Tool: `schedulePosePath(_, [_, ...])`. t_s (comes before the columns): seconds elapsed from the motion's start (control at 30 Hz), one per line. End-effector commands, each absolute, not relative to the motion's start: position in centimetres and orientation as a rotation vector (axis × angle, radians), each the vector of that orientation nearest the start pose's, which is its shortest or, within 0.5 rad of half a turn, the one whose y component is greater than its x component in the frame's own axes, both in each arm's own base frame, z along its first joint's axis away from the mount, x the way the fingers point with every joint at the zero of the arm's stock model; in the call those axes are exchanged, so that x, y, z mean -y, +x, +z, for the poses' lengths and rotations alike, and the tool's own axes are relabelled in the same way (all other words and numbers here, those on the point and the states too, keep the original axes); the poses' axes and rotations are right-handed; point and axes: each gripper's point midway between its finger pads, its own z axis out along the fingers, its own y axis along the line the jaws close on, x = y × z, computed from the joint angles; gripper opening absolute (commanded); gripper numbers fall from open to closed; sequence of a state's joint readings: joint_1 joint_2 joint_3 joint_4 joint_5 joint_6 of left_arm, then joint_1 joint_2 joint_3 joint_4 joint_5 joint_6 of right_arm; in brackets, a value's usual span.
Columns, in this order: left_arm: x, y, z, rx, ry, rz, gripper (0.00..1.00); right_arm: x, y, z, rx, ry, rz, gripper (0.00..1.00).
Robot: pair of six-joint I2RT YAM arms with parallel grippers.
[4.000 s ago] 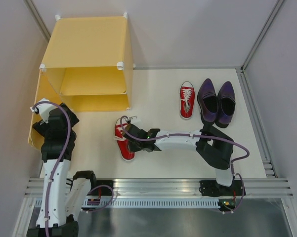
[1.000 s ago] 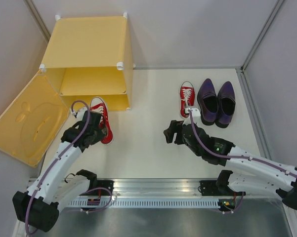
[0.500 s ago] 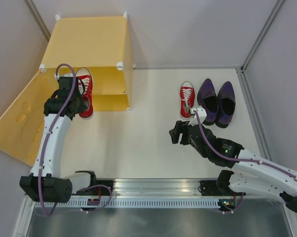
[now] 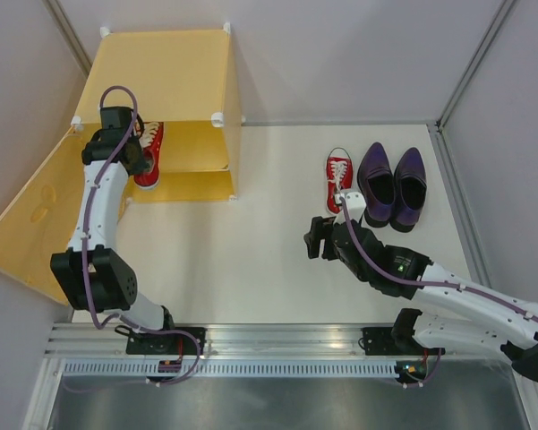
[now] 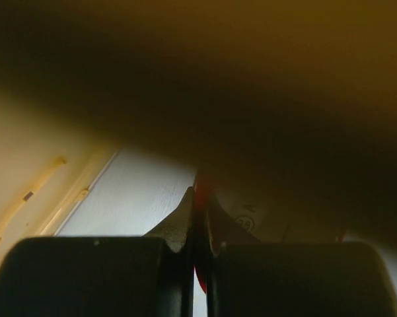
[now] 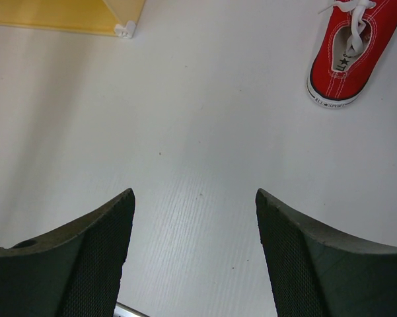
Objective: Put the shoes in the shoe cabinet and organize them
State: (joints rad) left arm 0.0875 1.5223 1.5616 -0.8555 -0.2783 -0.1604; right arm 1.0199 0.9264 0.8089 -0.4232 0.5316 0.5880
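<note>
The yellow shoe cabinet [image 4: 161, 76] stands at the back left with its door [image 4: 36, 224] swung open to the left. My left gripper [image 4: 130, 154] is shut on the side wall of a red sneaker [image 4: 149, 154]. It holds the sneaker at the cabinet's opening, toe end hidden under the top panel. In the left wrist view the gripper [image 5: 198, 197] pinches the sneaker's red rim [image 5: 199, 181] in dark shadow. The other red sneaker [image 4: 338, 181] [image 6: 350, 56] lies beside the purple pair [image 4: 392, 186]. My right gripper [image 4: 315, 240] [image 6: 195, 195] hangs open over bare table.
The cabinet's front corner connector [image 6: 125, 28] shows at the top left of the right wrist view. A metal rail [image 4: 277, 345] runs along the near edge. Grey walls close the table in on the left, back and right.
The left arm has carried the red sneaker from the table in front of the cabinet up and left into the opening. The right arm has moved up and to the right and its gripper has opened.
</note>
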Motion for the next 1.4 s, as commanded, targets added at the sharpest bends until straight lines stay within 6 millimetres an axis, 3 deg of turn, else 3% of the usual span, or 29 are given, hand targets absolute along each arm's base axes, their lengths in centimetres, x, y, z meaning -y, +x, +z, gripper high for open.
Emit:
schedulePosePath(0.0, [-8.8, 42.4, 28.3, -2.141, -0.379, 0.281, 0.02, -22.0, 22.3, 21.8, -2.026, -0.116, 0.437, 0.78])
schedulePosePath(0.1, [-9.5, 43.4, 27.5, -2.138, -0.388, 0.295, 0.03, -22.1, 22.4, 21.3, -2.034, -0.110, 0.432, 0.78])
schedulePosePath(0.3, [-9.7, 44.7, 26.6, -2.117, -0.394, 0.279, 0.15, -22.1, 22.3, 20.7, -2.052, -0.101, 0.433, 0.78])
schedulePosePath(0.47, [-9.6, 44.7, 25.1, -2.131, -0.418, 0.268, 0.24, -21.9, 22.1, 20.6, -2.063, -0.093, 0.429, 0.78])
schedulePosePath(0.57, [-9.5, 44.4, 25.3, -2.117, -0.425, 0.254, 0.34, -21.7, 22.1, 20.6, -2.062, -0.081, 0.431, 0.78])
schedulePosePath(0.63, [-9.3, 44.2, 25.9, -2.100, -0.428, 0.242, 0.40, -21.6, 21.9, 20.7, -2.063, -0.080, 0.438, 0.78])
schedulePosePath(0.67, [-9.1, 43.9, 26.8, -2.080, -0.427, 0.231, 0.51, -21.6, 21.9, 20.7, -2.063, -0.077, 0.442, 0.78])
schedulePosePath(0.73, [-8.8, 43.5, 28.0, -2.053, -0.424, 0.209, 0.57, -21.6, 21.8, 20.8, -2.061, -0.081, 0.450, 0.78])
schedulePosePath(0.77, [-8.7, 43.0, 29.5, -2.017, -0.425, 0.197, 0.66, -21.6, 21.7, 20.8, -2.062, -0.081, 0.452, 0.78])
schedulePosePath(0.9, [-7.6, 41.3, 32.5, -1.949, -0.407, 0.131, 0.80, -21.6, 21.5, 20.8, -2.066, -0.086, 0.460, 0.78])
schedulePosePath(1.0, [-6.7, 39.8, 33.3, -1.925, -0.392, 0.087, 0.86, -21.4, 21.4, 21.0, -2.058, -0.079, 0.469, 0.78])
schedulePosePath(1.1, [-5.9, 38.4, 32.1, -1.945, -0.349, 0.065, 0.92, -21.2, 21.3, 20.9, -2.057, -0.076, 0.474, 0.78])
schedulePosePath(1.13, [-5.9, 38.0, 30.6, -1.966, -0.338, 0.070, 0.93, -21.2, 21.3, 21.0, -2.055, -0.071, 0.479, 0.78])
schedulePosePath(1.2, [-6.0, 37.6, 29.7, -1.973, -0.317, 0.088, 0.96, -21.1, 21.2, 20.9, -2.056, -0.075, 0.480, 0.78])
schedulePosePath(1.37, [-5.3, 37.8, 29.6, -1.947, -0.295, 0.043, 0.97, -21.2, 21.1, 20.5, -2.060, -0.092, 0.480, 0.78])
